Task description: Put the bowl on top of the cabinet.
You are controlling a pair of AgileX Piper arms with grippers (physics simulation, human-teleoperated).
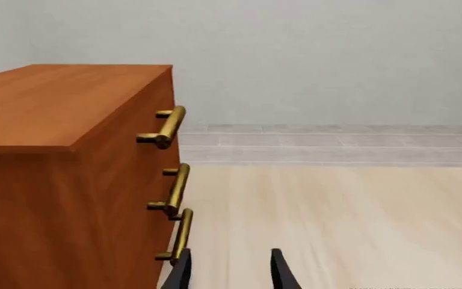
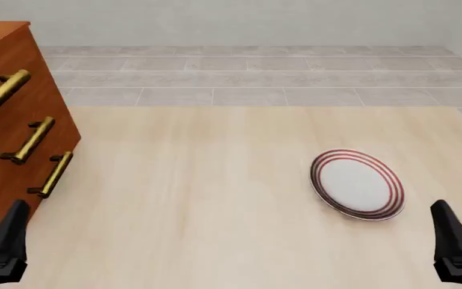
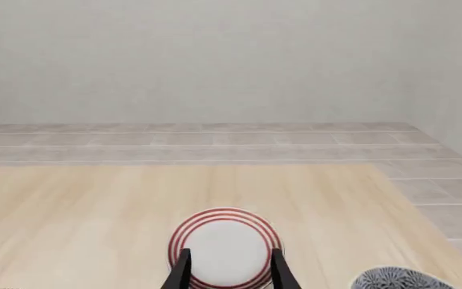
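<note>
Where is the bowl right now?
The bowl sits on the table's far right, beside the right gripper and right of the red-ringed plate; the front view shows only a sliver at its right edge.

Both arms sit low at the near edge; left gripper [image 2: 5,238] and right gripper [image 2: 454,238] hold their fingers parted, grasping nothing.
</note>
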